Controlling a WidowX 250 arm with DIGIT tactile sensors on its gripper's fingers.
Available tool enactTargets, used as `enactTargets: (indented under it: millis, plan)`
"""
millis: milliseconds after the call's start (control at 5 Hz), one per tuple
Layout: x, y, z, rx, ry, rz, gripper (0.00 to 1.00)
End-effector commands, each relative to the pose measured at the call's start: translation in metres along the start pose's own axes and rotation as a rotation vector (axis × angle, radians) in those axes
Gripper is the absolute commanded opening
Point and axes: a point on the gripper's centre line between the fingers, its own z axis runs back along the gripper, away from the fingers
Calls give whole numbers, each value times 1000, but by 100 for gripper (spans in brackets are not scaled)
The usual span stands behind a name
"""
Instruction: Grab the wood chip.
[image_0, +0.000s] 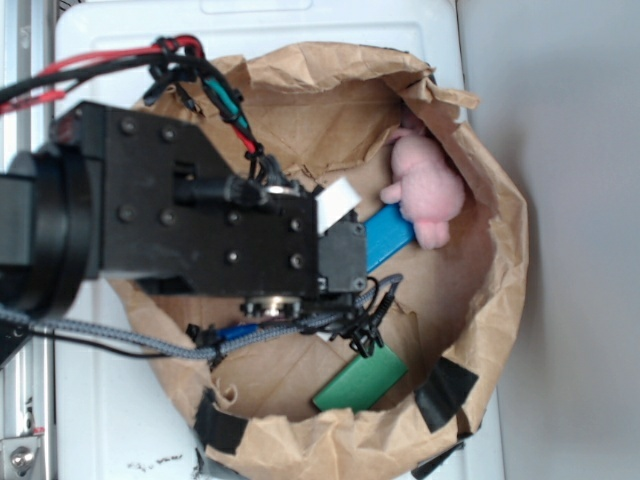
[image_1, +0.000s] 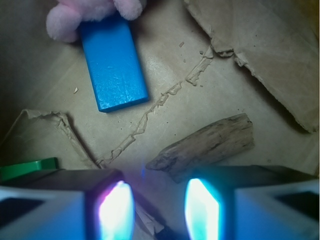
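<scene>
In the wrist view the wood chip (image_1: 207, 145) lies flat on the brown paper floor, a rough grey-brown sliver slanting up to the right. Its lower left end sits just above my gripper (image_1: 159, 207), near the right finger. The gripper is open and hovers over the paper with nothing between its glowing fingers (image_1: 116, 210). In the exterior view the black arm covers the chip; the gripper (image_0: 345, 255) hangs inside the paper bag (image_0: 500, 300).
A blue block (image_1: 114, 62) (image_0: 388, 238) lies beyond the gripper with a pink plush toy (image_1: 87, 15) (image_0: 428, 185) at its far end. A green block (image_1: 27, 168) (image_0: 360, 382) sits at the left. Torn paper ridges (image_1: 165, 105) cross the floor; bag walls rise around.
</scene>
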Motion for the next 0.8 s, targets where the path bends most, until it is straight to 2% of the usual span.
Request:
enactTargets:
  millis: [0,200,400,600]
  plan:
    - [6,-3,10,-34,-28,17,100]
    - [17,-16,14,-90,-31,-199,100]
    - [30,-14,25,-100,22,-445,100]
    - [31,-2,43,-136,25,-694,100]
